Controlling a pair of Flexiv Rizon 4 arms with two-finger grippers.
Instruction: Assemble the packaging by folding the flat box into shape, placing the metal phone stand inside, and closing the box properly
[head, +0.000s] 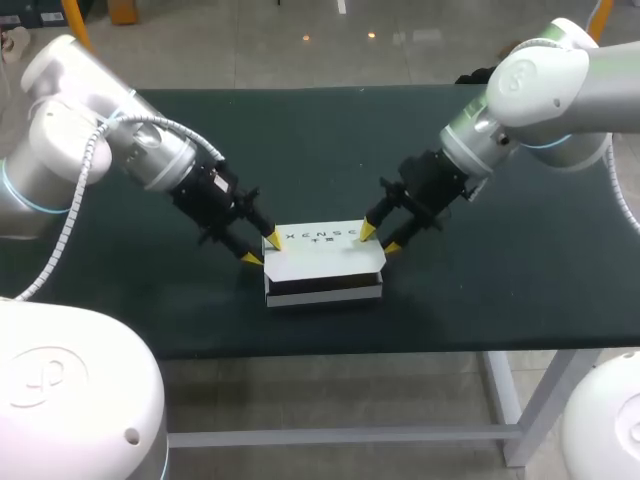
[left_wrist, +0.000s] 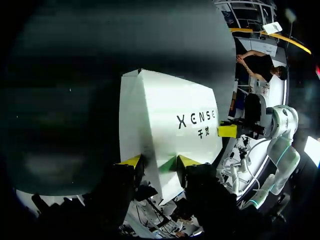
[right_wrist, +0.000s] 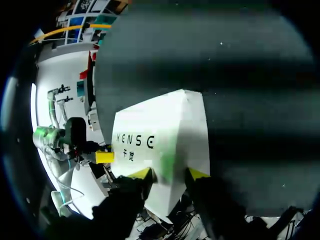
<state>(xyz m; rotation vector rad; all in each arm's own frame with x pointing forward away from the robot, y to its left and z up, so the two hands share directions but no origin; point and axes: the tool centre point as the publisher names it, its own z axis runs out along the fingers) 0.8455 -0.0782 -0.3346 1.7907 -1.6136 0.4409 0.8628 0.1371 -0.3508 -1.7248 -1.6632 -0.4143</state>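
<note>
A white box with dark print on its lid lies not fully shut near the table's front middle. My left gripper is at its left end, one yellow tip on the lid's back corner and the other beside the end wall. In the left wrist view the left gripper stands open astride the box edge. My right gripper mirrors this at the right end. In the right wrist view the right gripper is open astride the box edge. No metal phone stand is in view.
The dark green table carries nothing else that shows. Its front edge runs a short way in front of the box. Both arms come in low from the back corners.
</note>
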